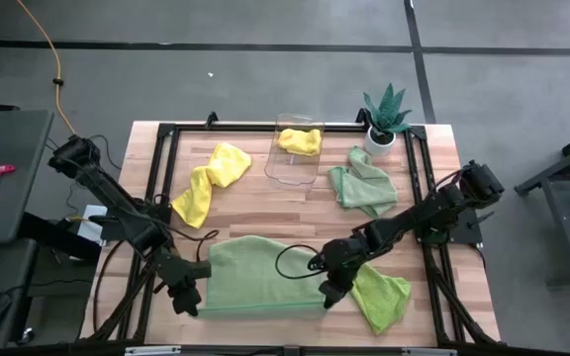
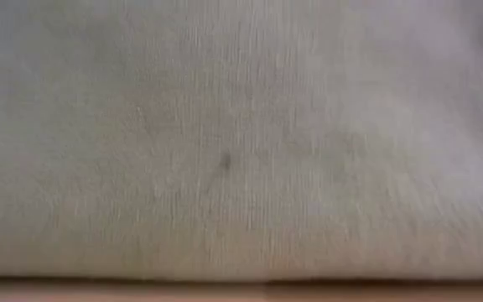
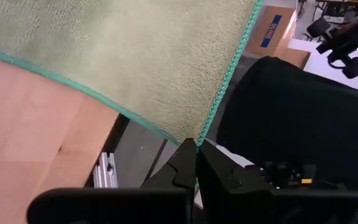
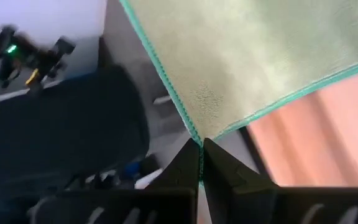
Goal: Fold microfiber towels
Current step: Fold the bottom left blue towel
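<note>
— Pale green cloth fills the whole low view, close against the lens. What is it?

— It is the mint towel (image 1: 261, 273), held up off the table (image 1: 265, 210) at its near edge, between the two arms. A teal seam runs along its border.

— How do the grippers stand?

— The left gripper (image 3: 196, 151) is closed on the towel's near left corner; in the left wrist view the corner disappears between the two dark fingers (image 3: 180, 163). The right gripper (image 4: 201, 147) is closed on the near right corner in the same way. Both corners are held up above the table.

— Where are the other towels?

— A lime towel (image 1: 382, 295) lies crumpled just right of the mint one, under the right arm. A second green towel (image 1: 362, 186) is bunched near the far right, beside the plant (image 1: 385, 117). A yellow towel (image 1: 209, 184) lies twisted at the far left. One more yellow piece (image 1: 300, 140) sits inside the clear bin (image 1: 284, 171), at the far middle of the table.

— Does something touch the mint towel besides the grippers?

— A black cable loops over its right part, close to the right gripper.
</note>
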Controlling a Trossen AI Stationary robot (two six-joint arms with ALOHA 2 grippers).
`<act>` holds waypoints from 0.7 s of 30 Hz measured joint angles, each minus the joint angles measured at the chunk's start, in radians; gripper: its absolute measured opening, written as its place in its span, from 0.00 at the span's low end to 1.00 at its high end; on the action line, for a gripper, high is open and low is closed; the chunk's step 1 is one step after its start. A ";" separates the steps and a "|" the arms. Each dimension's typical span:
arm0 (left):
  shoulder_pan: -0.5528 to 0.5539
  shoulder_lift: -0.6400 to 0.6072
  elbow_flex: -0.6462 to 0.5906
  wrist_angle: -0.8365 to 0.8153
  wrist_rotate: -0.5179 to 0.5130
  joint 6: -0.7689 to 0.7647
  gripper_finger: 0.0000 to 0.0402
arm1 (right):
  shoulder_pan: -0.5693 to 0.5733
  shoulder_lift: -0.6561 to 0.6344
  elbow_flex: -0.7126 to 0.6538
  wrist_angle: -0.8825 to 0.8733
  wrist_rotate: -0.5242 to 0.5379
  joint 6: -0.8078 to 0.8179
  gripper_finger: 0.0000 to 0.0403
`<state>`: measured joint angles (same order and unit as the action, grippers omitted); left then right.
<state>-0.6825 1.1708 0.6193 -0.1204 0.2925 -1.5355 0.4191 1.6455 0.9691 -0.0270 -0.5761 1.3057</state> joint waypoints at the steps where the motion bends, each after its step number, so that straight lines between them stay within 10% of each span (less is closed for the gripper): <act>1: 0.004 0.001 0.000 -0.011 -0.014 0.008 0.00 | 0.000 0.000 -0.001 -0.003 0.028 0.008 0.00; 21: 0.181 0.000 -0.002 -0.461 -0.449 0.104 0.00 | -0.108 0.000 -0.003 -0.344 0.544 0.040 0.00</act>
<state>-0.5012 1.1709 0.6170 -0.5811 -0.1566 -1.4318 0.3106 1.6455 0.9661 -0.3712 -0.0318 1.3460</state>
